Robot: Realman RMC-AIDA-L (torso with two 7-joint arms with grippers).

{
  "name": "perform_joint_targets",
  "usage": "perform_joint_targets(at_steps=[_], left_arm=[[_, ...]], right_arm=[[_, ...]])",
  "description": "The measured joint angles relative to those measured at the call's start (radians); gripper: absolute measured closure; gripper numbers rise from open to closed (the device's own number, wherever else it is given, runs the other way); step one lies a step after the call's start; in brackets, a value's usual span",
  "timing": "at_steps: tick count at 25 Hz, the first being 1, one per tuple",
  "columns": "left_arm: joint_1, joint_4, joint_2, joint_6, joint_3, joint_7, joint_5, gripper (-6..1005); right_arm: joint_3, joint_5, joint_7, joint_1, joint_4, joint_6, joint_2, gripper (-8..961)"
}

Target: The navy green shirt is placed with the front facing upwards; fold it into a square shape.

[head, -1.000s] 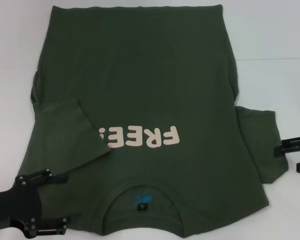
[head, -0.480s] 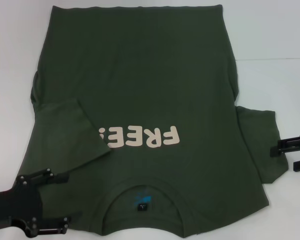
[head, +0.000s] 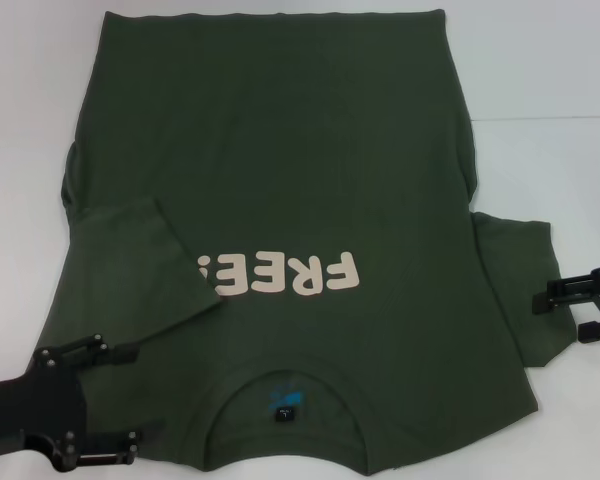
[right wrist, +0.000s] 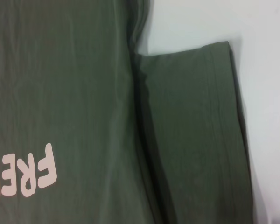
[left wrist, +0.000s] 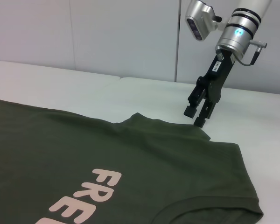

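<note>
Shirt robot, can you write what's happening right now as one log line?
navy green shirt flat, left sleeve folded in | right pincer open above right sleeve | left pincer open near collar

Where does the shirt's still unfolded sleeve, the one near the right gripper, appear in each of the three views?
Head view: the sleeve lies flat at the shirt's right edge, just beside the right gripper.
Left wrist view: the sleeve shows as a small strip beyond the shirt's body, with the right gripper hanging above its far edge.
Right wrist view: the sleeve fills the picture's right half; no gripper shows.
Shared landmark: the cream lettering.
</note>
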Motion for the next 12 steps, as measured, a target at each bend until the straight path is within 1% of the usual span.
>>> perform_joint_targets(at_steps=[12], left_arm=[[0.0, -0.001, -0.001, -0.001, 0.0, 0.0, 0.001, 105]], right_arm=[[0.008, 0.004, -0.001, 0.006, 0.013, 0.006, 0.006, 38]])
